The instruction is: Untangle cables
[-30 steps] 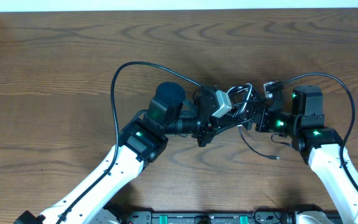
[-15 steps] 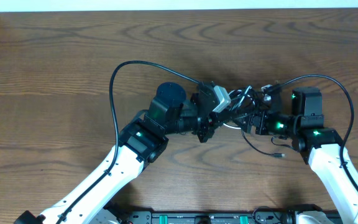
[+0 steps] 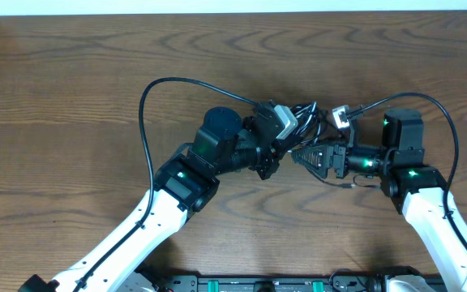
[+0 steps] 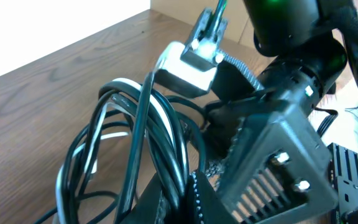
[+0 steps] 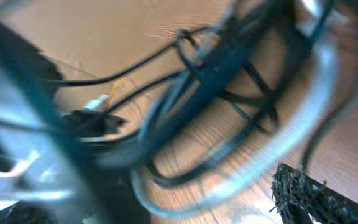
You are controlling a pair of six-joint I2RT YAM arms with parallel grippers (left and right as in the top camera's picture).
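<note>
Wood-grain table (image 3: 71, 81), both arms meet around its middle.

Overhead: we see the cables (image 3: 308, 122) as a small tangle of loops lifted between the two wrists, right of centre. The left gripper (image 3: 272, 152) reaches in from the left, jaws fully closed; the grip point is hidden from here. The right gripper (image 3: 298, 153) points left, its tip just beside the left one and just below the tangle. We can't tell its jaw gap from above. One thin black strand trails below it, ending in a plug end (image 3: 345, 186).

Left wrist: black cable (image 4: 143, 112) and white cable (image 4: 173, 124) loops run together down into the left claw, next to its ribbed finger pad (image 4: 196, 198), so it's clamped on the bundle. The right arm's silver camera box (image 4: 188, 59) sits just behind the loops.

Right wrist: heavy blur. A dark bundle and a pale loop (image 5: 303, 118) cross mid-frame over the wood. One ribbed finger (image 5: 316, 193) sits at the lower right, clear of the strands. The jaws look wide apart, gripping nothing.
</note>
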